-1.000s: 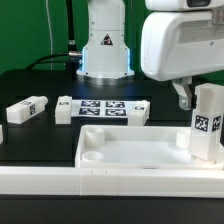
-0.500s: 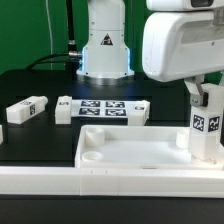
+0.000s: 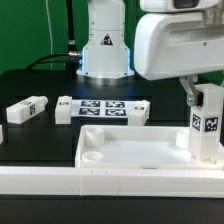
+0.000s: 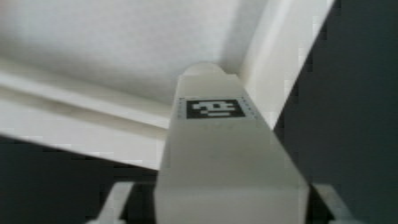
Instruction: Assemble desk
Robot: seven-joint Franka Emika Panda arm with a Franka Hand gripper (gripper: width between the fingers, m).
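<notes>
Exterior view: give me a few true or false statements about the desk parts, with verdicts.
1. The upright leg stands at the tabletop's corner on the exterior view's right. True.
2. The marker board lies inside the tabletop. False: it lies on the table behind it.
3. The lying leg is on the exterior view's left. True.
4. The gripper is empty. False: it grips the upright leg.

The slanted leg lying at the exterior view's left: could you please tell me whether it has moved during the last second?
No. The slanted leg keeps the same gap to the marker board, at the same angle.
</notes>
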